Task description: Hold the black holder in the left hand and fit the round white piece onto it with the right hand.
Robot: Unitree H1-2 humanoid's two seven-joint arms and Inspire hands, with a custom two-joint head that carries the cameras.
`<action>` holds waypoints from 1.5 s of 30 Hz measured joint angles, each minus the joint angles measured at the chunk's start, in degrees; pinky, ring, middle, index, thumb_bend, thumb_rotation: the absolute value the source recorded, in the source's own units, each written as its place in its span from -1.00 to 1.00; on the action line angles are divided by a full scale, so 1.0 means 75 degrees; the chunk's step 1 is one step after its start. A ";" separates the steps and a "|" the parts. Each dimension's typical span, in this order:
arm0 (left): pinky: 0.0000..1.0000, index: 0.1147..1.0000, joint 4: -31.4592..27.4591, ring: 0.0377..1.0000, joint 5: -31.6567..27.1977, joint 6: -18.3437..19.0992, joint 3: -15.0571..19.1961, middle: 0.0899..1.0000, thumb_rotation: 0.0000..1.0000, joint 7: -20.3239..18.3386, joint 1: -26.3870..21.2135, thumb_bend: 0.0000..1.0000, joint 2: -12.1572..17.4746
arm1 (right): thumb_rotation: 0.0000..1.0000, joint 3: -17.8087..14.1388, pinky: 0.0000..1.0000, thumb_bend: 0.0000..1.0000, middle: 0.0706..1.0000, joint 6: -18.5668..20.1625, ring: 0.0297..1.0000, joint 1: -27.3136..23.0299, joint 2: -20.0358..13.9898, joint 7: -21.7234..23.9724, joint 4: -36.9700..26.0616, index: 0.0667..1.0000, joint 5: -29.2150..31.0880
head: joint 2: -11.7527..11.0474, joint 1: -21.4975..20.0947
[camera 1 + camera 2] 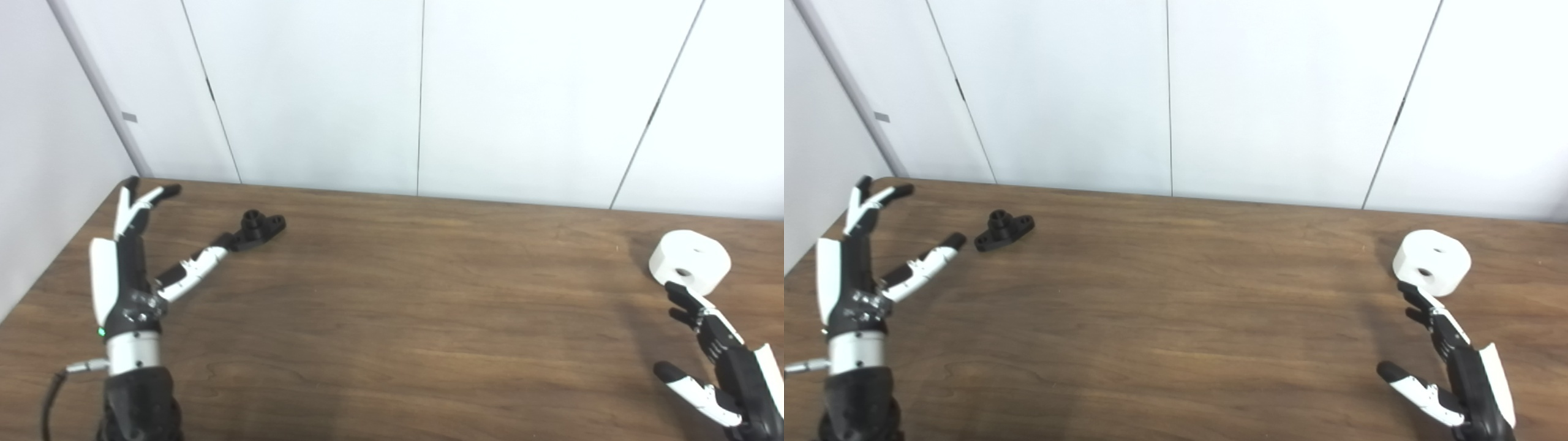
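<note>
White wall panels (318, 92) stand behind a brown wooden table (1164, 294), and both task pieces lie on it untouched. Toward the table's far left corner lies the black holder (1003, 231), flat on the wood. From the left eye the thumb tip seems to meet the holder; the right eye shows a clear strip of wood between them, so they are apart. Nearer than the holder and to its left, the left hand (863, 269) is spread wide and empty, fingers pointing at the far edge, thumb angled toward the holder. Well apart from the holder, near the table's right edge, sits the round white piece (690, 261). Just in front of it, the right hand (713, 349) is open too, fingertips (674, 293) close to its near side, thumb held away; whether they touch is unclear.
</note>
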 measured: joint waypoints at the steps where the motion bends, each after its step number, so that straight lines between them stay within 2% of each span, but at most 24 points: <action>1: 1.00 0.51 0.0002 1.00 0.0040 0.0095 0.0040 1.00 -0.38 0.0000 -0.0098 0.72 0.0134 | 0.33 0.0000 0.67 0.42 0.75 -0.0003 0.76 -0.0002 -0.0007 0.0003 0.0010 0.67 0.0010 | -0.0012 0.0012; 6: 1.00 0.51 0.0039 1.00 0.0089 0.0473 0.0106 1.00 -0.38 -0.0005 -0.0527 0.78 0.0514 | 0.30 -0.0001 0.69 0.41 0.75 -0.0010 0.77 -0.0007 -0.0023 0.0054 0.0050 0.67 0.0103 | -0.0059 0.0070; 8: 1.00 0.48 0.0177 1.00 0.0125 0.0688 0.0010 1.00 -0.32 -0.0148 -0.0600 0.90 0.0628 | 0.30 0.0001 0.69 0.40 0.75 -0.0028 0.77 -0.0018 -0.0026 0.0053 0.0056 0.68 0.0138 | -0.0070 0.0082; 11: 1.00 0.53 0.0368 1.00 0.0145 0.1159 -0.0151 1.00 -0.25 -0.0536 -0.0610 0.95 0.0845 | 0.31 0.0000 0.67 0.41 0.74 -0.0039 0.76 -0.0036 -0.0046 0.0053 0.0086 0.68 0.0151 | -0.0105 0.0129; 16: 1.00 0.57 0.0615 1.00 -0.0303 0.2100 -0.0416 1.00 -0.21 -0.1560 -0.0695 1.00 0.1382 | 0.30 0.0010 0.70 0.39 0.75 -0.0098 0.78 -0.0062 -0.0139 0.0053 0.0191 0.68 0.0158 | -0.0141 0.0176; 18: 1.00 0.57 0.0716 1.00 -0.0334 0.2301 -0.0565 1.00 -0.21 -0.1786 -0.0782 1.00 0.1519 | 0.32 0.0009 0.71 0.41 0.75 -0.0109 0.78 -0.0076 -0.0196 0.0053 0.0251 0.68 0.0160 | -0.0152 0.0188; 23: 1.00 0.58 0.1020 1.00 -0.0040 0.2401 -0.0943 1.00 -0.19 -0.2228 -0.0959 1.00 0.1723 | 0.30 0.0008 0.71 0.38 0.75 -0.0113 0.78 -0.0103 -0.0225 0.0052 0.0288 0.68 0.0159 | -0.0176 0.0246; 27: 1.00 0.61 0.1247 1.00 0.0501 0.2434 -0.1008 1.00 -0.23 -0.2724 -0.1120 1.00 0.1734 | 0.29 0.0009 0.70 0.35 0.76 -0.0114 0.79 -0.0124 -0.0241 0.0051 0.0320 0.69 0.0158 | -0.0223 0.0305; 33: 1.00 0.63 0.1746 1.00 0.1244 0.2447 -0.0962 1.00 -0.29 -0.3167 -0.1360 1.00 0.1667 | 0.28 0.0006 0.71 0.34 0.76 -0.0125 0.79 -0.0138 -0.0258 0.0051 0.0349 0.69 0.0160 | -0.0269 0.0352; 41: 1.00 0.64 0.2401 1.00 0.1615 0.2447 -0.1049 1.00 -0.32 -0.3279 -0.1615 1.00 0.1665 | 0.27 0.0010 0.70 0.33 0.76 -0.0152 0.79 -0.0182 -0.0316 0.0052 0.0427 0.68 0.0207 | -0.0305 0.0410; 45: 1.00 0.66 0.2691 1.00 0.1606 0.2445 -0.1101 1.00 -0.33 -0.3122 -0.1637 1.00 0.1670 | 0.21 0.0012 0.69 0.31 0.76 -0.0163 0.78 -0.0193 -0.0333 0.0052 0.0442 0.68 0.0215 | -0.0328 0.0422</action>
